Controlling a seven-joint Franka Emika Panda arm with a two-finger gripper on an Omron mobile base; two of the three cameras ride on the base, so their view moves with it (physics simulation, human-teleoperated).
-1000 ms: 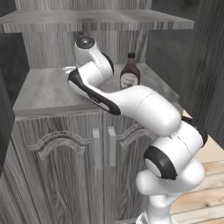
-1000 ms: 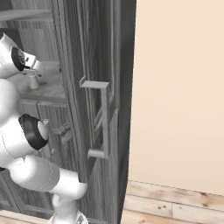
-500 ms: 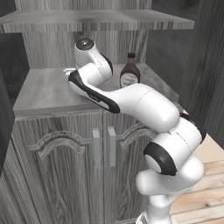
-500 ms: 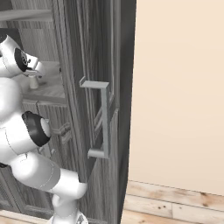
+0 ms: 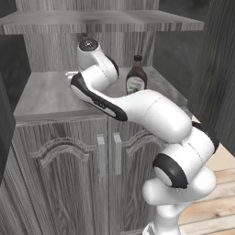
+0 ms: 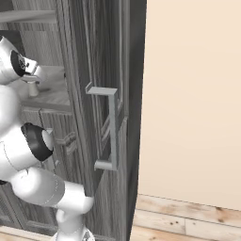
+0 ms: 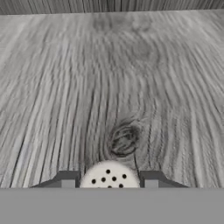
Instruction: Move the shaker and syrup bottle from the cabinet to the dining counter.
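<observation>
Shaker (image 7: 109,177), one, sits pinched between my two fingertips (image 7: 68,180); one syrup bottle (image 5: 136,76) stands on the cabinet (image 5: 46,94) shelf.

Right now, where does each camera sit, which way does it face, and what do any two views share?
Left base view: behind the arm's left, facing the cabinet shelf with the bottle; arm shows.
Right base view: behind its right, along the open door; arm at left.
Hand view: on the hand, looking down at the shelf; tool fingers flank the shaker.
Shared: both base views show cabinet and arm.
</observation>
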